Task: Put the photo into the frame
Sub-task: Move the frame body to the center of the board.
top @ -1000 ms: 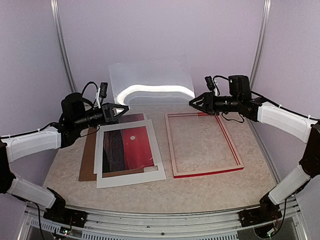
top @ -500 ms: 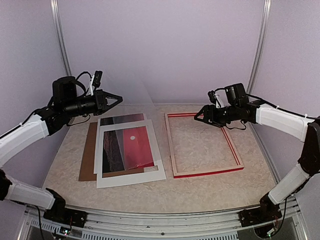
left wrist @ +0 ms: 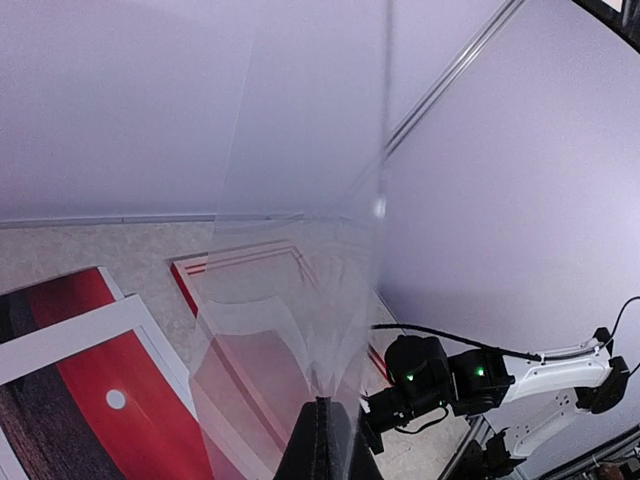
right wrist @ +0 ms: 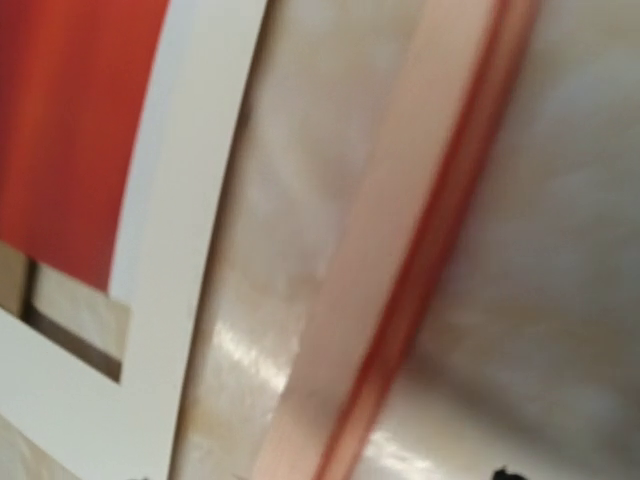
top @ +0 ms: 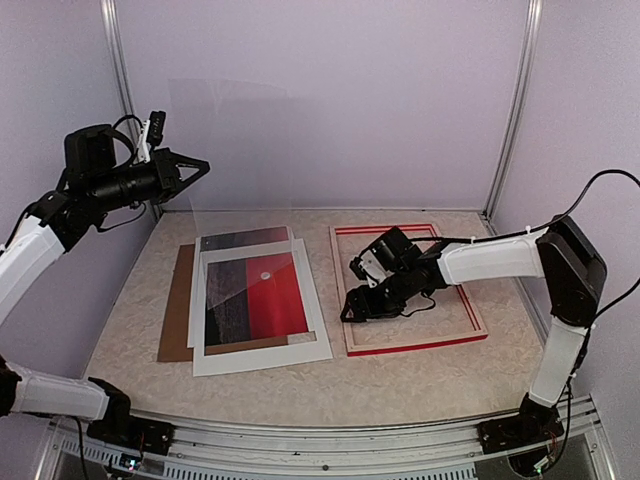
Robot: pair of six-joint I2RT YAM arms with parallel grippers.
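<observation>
**Handling a thin, bendy print**

The stiff frame (top: 415, 345) lay right of the table's (top: 430, 385) centre. The right jaws stood part open at its left rail. The left jaws pinched a clear sheet (left wrist: 290, 300) aloft. The photo (top: 275, 295), under a white mat (top: 260, 355) left of centre, probably needed an edge grip.

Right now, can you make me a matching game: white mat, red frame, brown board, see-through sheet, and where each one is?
1 white mat
2 red frame
3 brown board
4 see-through sheet

A held up by the left gripper
B sticking out far left
C lying over the photo
D flat on the right

Pairs: 1-C, 2-D, 3-B, 4-A
</observation>
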